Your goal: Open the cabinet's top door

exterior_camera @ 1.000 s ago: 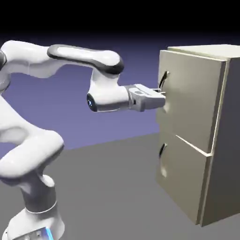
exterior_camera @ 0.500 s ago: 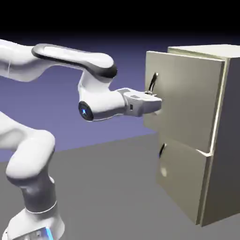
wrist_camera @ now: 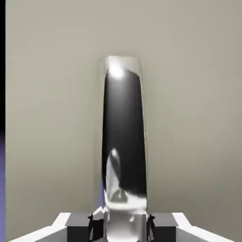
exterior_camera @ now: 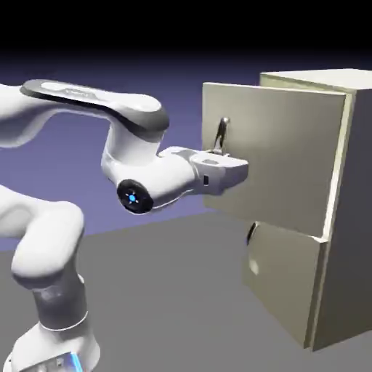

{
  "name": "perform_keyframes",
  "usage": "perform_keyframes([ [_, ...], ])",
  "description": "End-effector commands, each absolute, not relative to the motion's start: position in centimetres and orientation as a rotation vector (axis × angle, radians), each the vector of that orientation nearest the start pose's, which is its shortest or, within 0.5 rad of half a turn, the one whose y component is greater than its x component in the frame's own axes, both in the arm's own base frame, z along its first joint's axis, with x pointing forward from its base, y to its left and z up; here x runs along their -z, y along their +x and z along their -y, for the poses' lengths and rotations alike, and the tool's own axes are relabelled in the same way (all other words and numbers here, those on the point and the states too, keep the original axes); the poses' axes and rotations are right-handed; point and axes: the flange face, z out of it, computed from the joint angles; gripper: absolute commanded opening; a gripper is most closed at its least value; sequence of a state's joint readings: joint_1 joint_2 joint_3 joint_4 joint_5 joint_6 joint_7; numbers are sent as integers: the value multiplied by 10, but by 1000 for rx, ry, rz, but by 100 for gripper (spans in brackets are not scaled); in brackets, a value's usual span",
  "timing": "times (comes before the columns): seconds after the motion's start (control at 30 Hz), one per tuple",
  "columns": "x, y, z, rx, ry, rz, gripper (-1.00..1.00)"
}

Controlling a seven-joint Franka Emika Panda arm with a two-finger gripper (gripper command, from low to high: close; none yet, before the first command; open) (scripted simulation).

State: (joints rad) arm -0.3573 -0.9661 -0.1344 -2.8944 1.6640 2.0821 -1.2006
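The beige cabinet (exterior_camera: 341, 218) stands at the right of the exterior view. Its top door (exterior_camera: 290, 160) is swung partly out toward the left, hinged at its right edge. A slim dark bar handle (exterior_camera: 221, 135) stands near the door's free edge. My gripper (exterior_camera: 227, 161) is shut on the handle's lower end. In the hand view the shiny dark handle (wrist_camera: 124, 142) rises between my grey fingertips (wrist_camera: 94, 226), with the beige door panel (wrist_camera: 198, 118) filling the background. The shorter bottom door (exterior_camera: 280, 272) stays closed.
The cabinet's darker side (exterior_camera: 356, 290) faces right. My white arm (exterior_camera: 87, 116) spans from the lower left across to the door. Grey floor (exterior_camera: 174, 305) lies below the arm.
The top door has swung further open toward the left. My gripper moved left and slightly down with the handle in it, and the arm's elbow folded back.
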Motion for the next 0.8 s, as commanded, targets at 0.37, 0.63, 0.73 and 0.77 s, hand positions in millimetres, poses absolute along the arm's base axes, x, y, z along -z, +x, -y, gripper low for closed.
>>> perform_keyframes([
  [0.37,-486,263,185,1082,-1674,143,-100],
  [0.63,-486,265,249,913,-1615,323,-100],
  [0.73,-486,269,269,858,-1593,380,-100],
  [0.77,-486,270,275,841,-1586,397,-100],
])
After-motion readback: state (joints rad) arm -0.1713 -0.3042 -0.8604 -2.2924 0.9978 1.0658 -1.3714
